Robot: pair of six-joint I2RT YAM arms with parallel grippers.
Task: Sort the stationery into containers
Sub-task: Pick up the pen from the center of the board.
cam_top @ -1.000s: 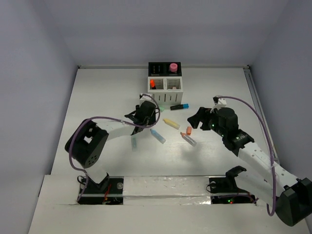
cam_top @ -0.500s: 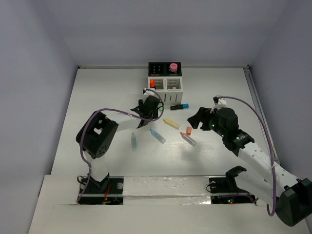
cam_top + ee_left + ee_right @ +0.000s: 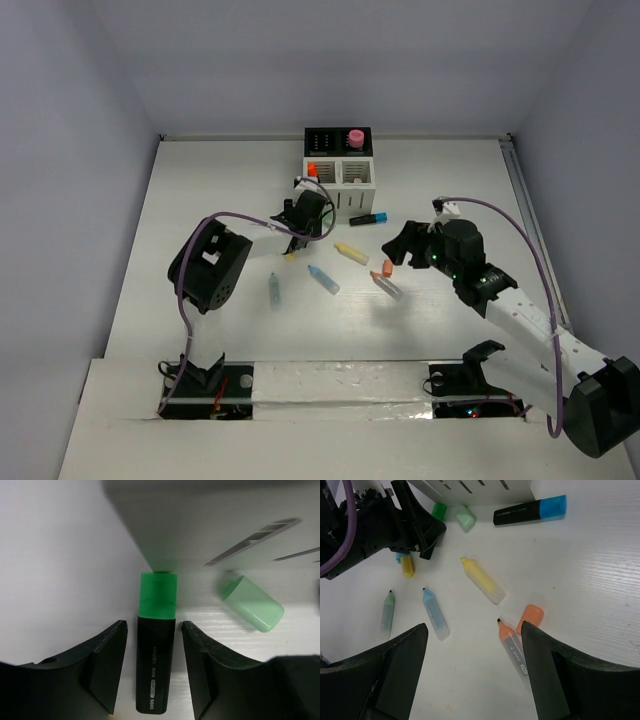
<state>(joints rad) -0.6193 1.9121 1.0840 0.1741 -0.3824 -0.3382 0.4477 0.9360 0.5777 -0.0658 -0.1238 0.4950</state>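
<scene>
Left wrist, green-capped marker (image 3: 156,655) in full view, seemingly ungripped

The black marker (image 3: 155,665) with the green cap carries white print running along its barrel, and the end of it reads "S600"; the smaller marks above that are too blurred to make out. The blue-capped marker (image 3: 530,511), toward the far edge of the table (image 3: 590,580), and the orange highlighter (image 3: 512,645) also bear small print, too small to read.
</scene>
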